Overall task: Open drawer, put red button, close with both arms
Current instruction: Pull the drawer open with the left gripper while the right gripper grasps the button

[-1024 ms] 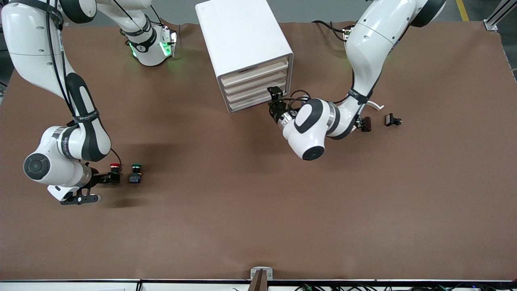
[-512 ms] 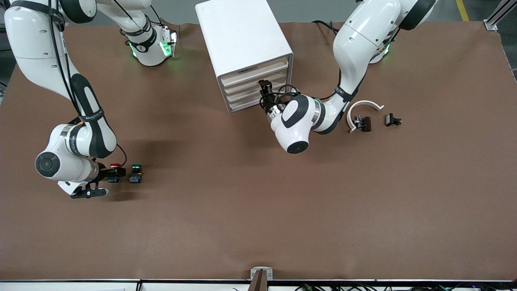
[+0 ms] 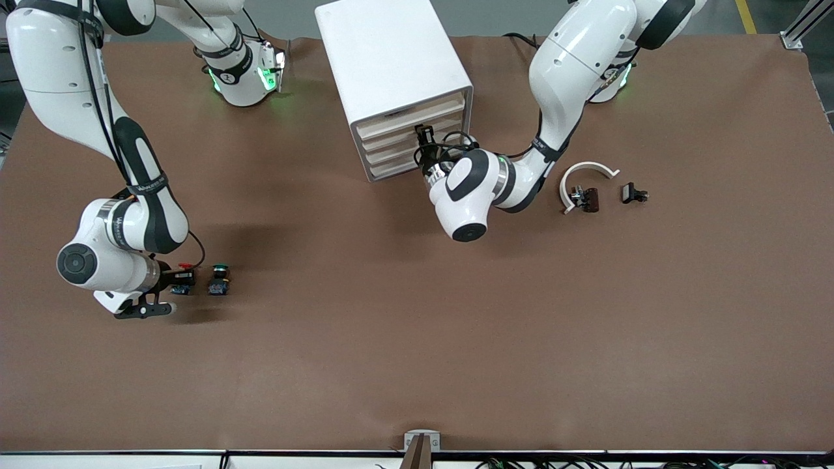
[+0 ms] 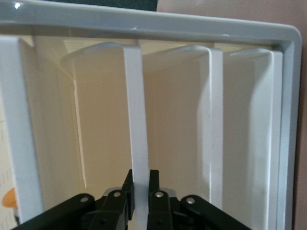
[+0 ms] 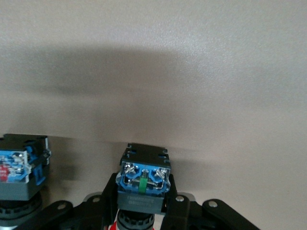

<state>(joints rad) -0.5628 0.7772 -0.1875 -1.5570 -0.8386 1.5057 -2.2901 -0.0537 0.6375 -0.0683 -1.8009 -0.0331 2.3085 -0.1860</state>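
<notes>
The right gripper (image 3: 186, 281) has its jaws clamped on the red button (image 5: 144, 184), low over the bench near the edge at the right arm's end. The green-capped button (image 3: 219, 280) stands just beside it. The left gripper (image 4: 140, 194) has its jaws closed on the front lip of one drawer (image 4: 135, 115) of the white cabinet (image 3: 391, 58), which stands by the edge where the robots' bases are. A white curved piece (image 3: 582, 173) and two small black parts (image 3: 633, 193) lie toward the left arm's end.
</notes>
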